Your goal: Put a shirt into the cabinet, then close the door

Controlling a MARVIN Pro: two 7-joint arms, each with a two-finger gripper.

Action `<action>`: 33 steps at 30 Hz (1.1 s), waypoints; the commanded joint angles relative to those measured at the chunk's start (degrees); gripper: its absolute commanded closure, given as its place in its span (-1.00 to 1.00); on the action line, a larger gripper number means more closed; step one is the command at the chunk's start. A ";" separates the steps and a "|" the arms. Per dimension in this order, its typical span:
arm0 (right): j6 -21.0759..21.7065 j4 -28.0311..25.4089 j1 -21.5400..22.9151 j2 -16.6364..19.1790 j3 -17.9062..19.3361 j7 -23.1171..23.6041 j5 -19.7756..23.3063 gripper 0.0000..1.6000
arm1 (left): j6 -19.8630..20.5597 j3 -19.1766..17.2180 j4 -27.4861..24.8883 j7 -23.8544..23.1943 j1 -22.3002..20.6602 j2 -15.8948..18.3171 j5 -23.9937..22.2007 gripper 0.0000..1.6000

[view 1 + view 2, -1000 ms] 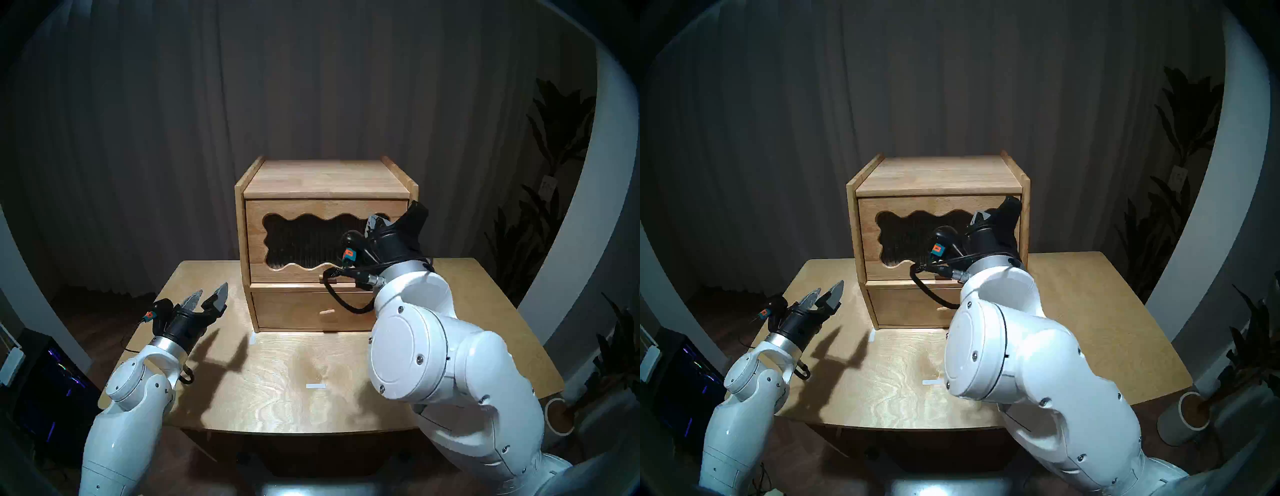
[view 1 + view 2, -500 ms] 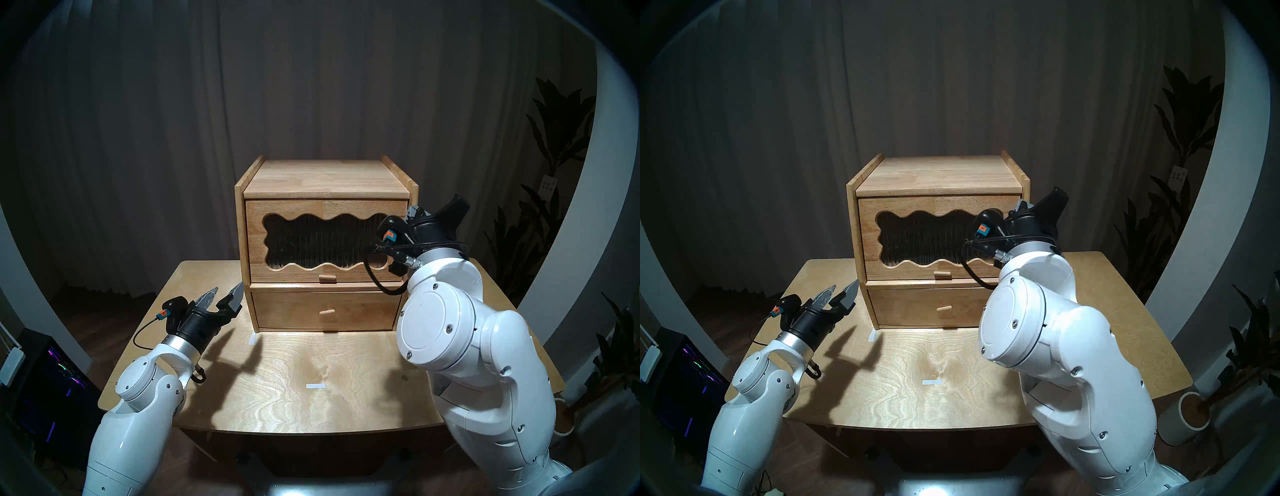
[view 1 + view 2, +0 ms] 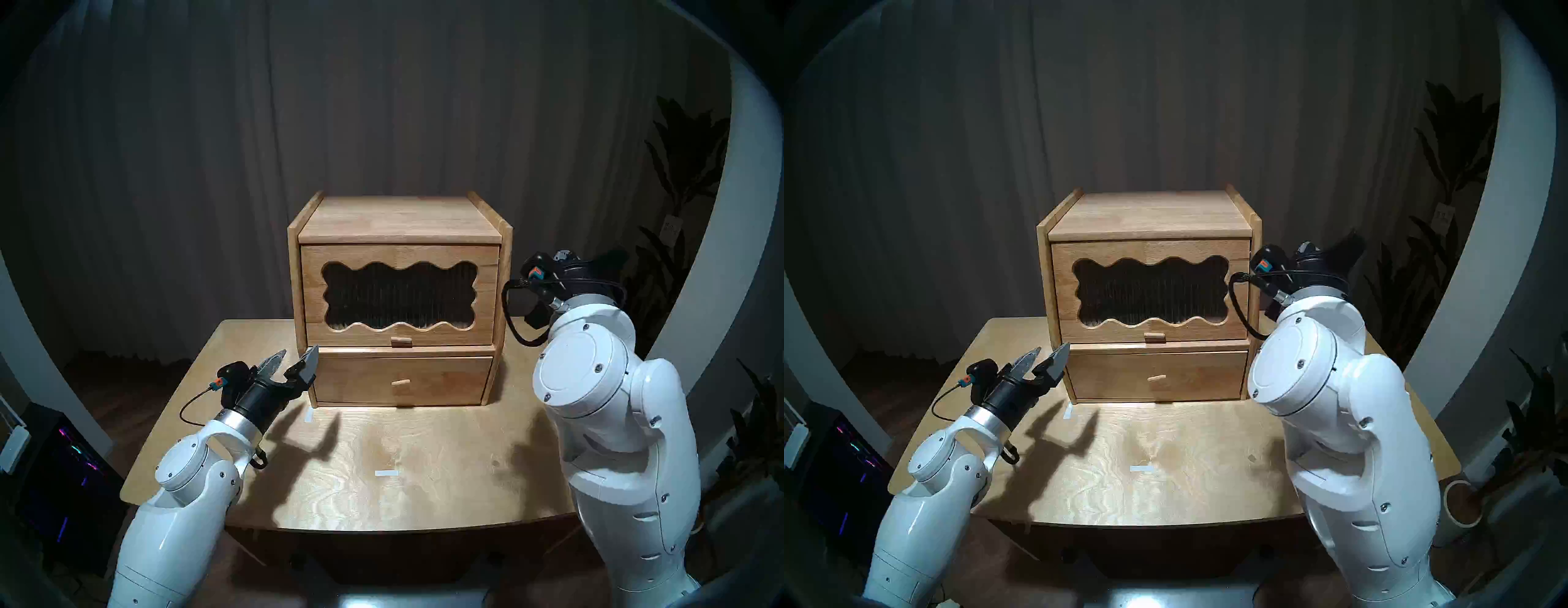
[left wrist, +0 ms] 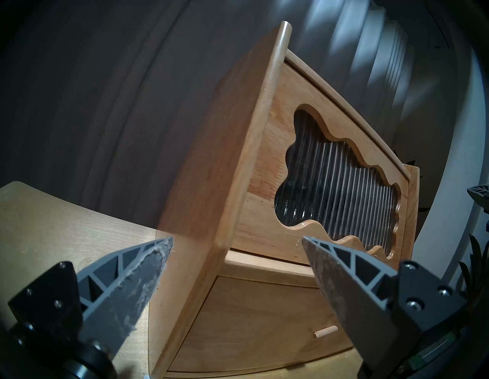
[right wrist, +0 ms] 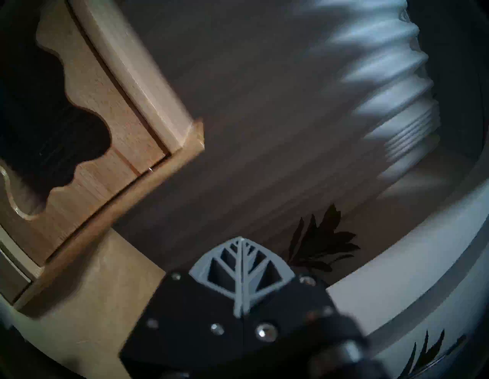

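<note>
Wooden door (image 3: pixel 399 293) flush; wavy ribbed glass.

Left pincer (image 3: pixel 295 358) gapes wide, reaching forward and low — right pincer (image 5: pixel 241 275) pressed closed, arm raised, elbow bent.
</note>
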 commanded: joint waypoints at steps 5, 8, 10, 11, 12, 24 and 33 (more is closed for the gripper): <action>-0.10 -1.02 -2.02 -1.85 7.68 0.10 4.11 1.00 | -1.16 -1.38 -0.65 1.85 -3.24 -0.24 1.32 -1.00; -0.10 -1.02 -2.66 -2.24 9.77 0.39 5.54 1.00 | -1.25 -1.78 -0.56 2.57 -3.59 -0.31 1.66 -1.00; -0.10 -1.02 -3.11 -2.47 11.08 0.61 6.48 1.00 | -1.25 -1.91 -0.54 2.96 -3.67 -0.39 1.83 -1.00; -0.10 -1.02 -3.41 -2.63 11.95 0.72 7.07 1.00 | -1.26 -1.98 -0.56 3.20 -3.74 -0.44 1.95 -1.00; -0.10 -1.02 -3.71 -2.80 12.75 0.81 7.63 1.00 | -1.24 -1.99 -0.58 3.39 -3.74 -0.49 2.06 -1.00; -0.10 1.88 -6.93 -4.98 21.25 3.18 13.67 1.00 | -1.51 -2.43 -1.06 5.59 -4.43 -1.02 3.25 -1.00; -0.10 8.38 -8.23 -6.50 28.55 6.18 18.55 1.00 | -1.95 -3.99 -1.24 7.72 -5.66 -1.20 4.14 -1.00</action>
